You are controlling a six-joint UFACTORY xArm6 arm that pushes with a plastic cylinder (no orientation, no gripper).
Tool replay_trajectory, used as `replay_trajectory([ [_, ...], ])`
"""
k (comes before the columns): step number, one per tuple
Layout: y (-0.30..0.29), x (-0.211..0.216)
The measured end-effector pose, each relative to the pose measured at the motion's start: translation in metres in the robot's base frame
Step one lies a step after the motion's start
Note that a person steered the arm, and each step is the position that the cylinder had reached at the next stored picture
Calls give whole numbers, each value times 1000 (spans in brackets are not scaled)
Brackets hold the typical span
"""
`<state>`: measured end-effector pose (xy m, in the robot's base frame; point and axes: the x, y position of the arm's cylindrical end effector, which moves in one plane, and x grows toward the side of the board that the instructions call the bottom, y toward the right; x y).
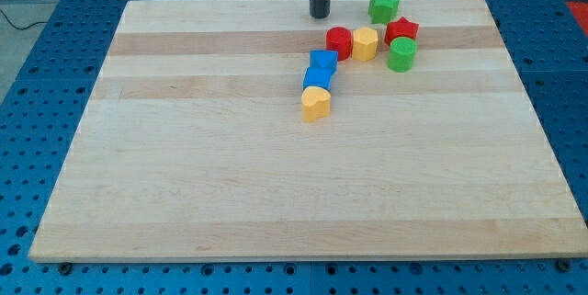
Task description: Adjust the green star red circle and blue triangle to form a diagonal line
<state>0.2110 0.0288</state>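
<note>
The green star [383, 5] lies near the view's top, right of centre. The red circle [339, 42] sits below and left of it, touching a yellow block [366, 43]. The blue triangle [322, 60] lies just below-left of the red circle, with a blue cube [317, 78] under it. My tip [319, 14] stands near the board's top edge, left of the green star and above the red circle, touching no block.
A red star [401, 30] and a green cylinder [401, 54] lie right of the yellow block. A yellow heart [315, 102] lies below the blue cube. The wooden board [184, 166] rests on a blue perforated table.
</note>
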Motion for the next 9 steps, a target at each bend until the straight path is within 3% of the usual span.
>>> replay_trajectory([
  [1, 30, -11],
  [4, 128, 32],
  [5, 114, 24],
  [6, 55, 20],
  [9, -1, 112],
])
